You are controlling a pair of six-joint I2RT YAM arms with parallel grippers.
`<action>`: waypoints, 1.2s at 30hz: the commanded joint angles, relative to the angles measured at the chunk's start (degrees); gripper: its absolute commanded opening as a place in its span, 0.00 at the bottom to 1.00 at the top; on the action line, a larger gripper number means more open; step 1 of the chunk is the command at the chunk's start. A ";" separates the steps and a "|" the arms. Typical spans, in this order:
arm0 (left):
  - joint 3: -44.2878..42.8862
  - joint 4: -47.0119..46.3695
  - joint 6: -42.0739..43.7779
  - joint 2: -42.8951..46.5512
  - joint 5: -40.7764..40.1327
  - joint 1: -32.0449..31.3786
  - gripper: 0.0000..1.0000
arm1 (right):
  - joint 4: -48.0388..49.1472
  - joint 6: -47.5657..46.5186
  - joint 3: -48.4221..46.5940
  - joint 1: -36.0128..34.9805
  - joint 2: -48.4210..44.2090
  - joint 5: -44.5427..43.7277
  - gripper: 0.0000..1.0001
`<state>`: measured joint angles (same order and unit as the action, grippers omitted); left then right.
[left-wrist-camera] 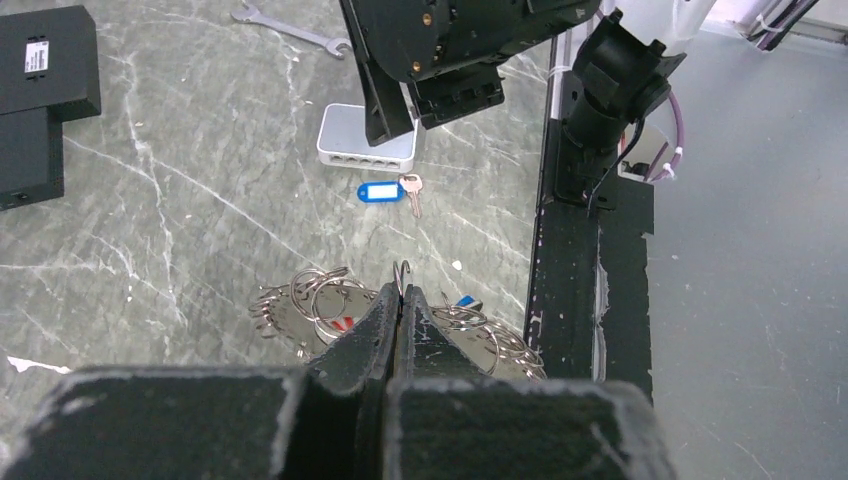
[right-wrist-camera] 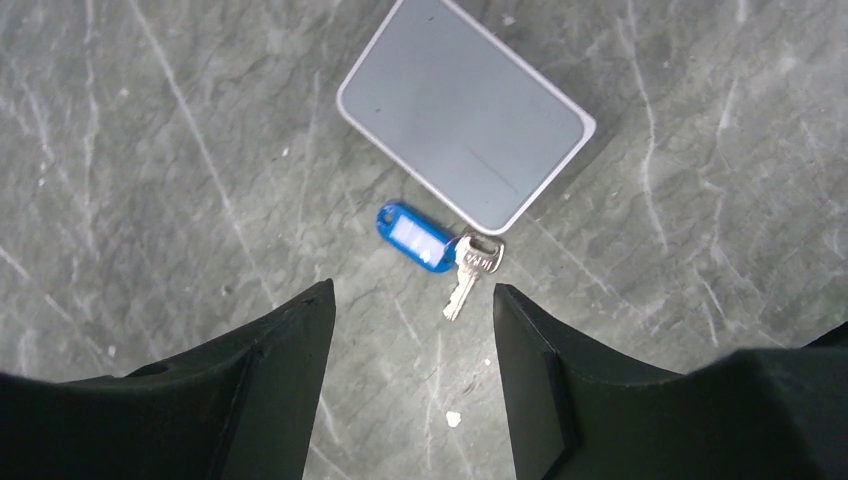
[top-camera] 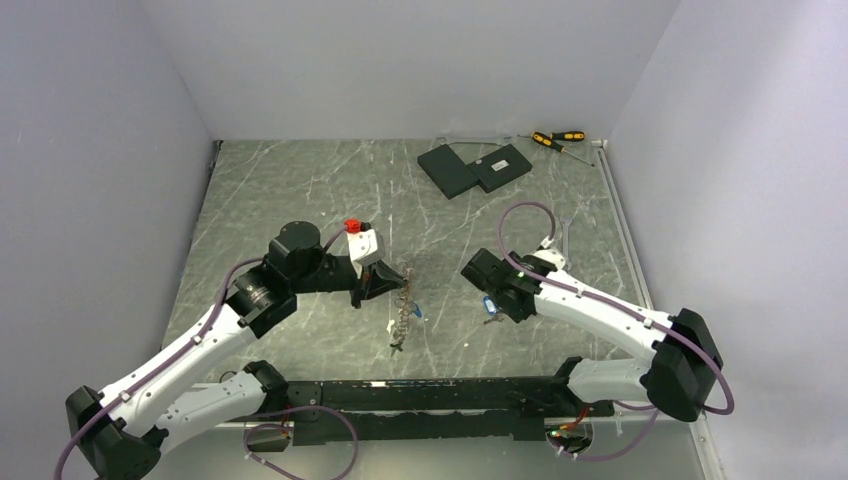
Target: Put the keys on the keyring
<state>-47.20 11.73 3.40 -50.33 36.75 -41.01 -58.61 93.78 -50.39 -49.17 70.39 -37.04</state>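
Note:
The keyring (left-wrist-camera: 300, 305) is a thin metal ring with many small rings and grey keys fanned round it; red and blue bits show among them. My left gripper (left-wrist-camera: 401, 297) is shut on its wire, which pokes up between the fingertips. In the top view the keyring (top-camera: 403, 312) hangs just right of my left gripper (top-camera: 390, 284). A key with a blue tag (right-wrist-camera: 415, 237) lies flat on the table beside a pale slab (right-wrist-camera: 465, 125). My right gripper (right-wrist-camera: 410, 305) is open and empty above it, jaws wide apart. The blue-tagged key also shows in the left wrist view (left-wrist-camera: 380, 192) and the top view (top-camera: 489, 304).
Two black boxes (top-camera: 475, 167) and yellow-and-black screwdrivers (top-camera: 558, 140) lie at the back right. A wrench (left-wrist-camera: 290, 30) lies beyond the slab (left-wrist-camera: 366, 135). A black rail (top-camera: 430, 395) runs along the near edge. Walls enclose the table on three sides.

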 commanded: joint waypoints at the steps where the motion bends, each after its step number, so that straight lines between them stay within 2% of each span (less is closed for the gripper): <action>1: -1.38 -3.24 2.02 0.50 2.40 -0.20 0.00 | 3.31 2.53 2.33 2.41 -1.10 -1.17 0.62; 17: -0.85 -3.32 2.31 -0.12 0.52 -0.33 0.00 | 11.09 5.67 5.76 5.99 5.57 7.92 0.55; 20: -0.81 -3.18 2.63 0.04 0.26 -0.32 0.00 | 14.72 4.67 7.84 6.83 6.01 9.60 0.51; 36: -0.95 -2.60 3.19 -0.19 -0.52 -0.33 0.00 | 17.79 3.79 11.94 10.17 7.59 9.85 0.41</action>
<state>-47.20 11.84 5.37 -50.52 36.12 -41.12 -42.11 97.32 -39.72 -39.92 77.95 -26.55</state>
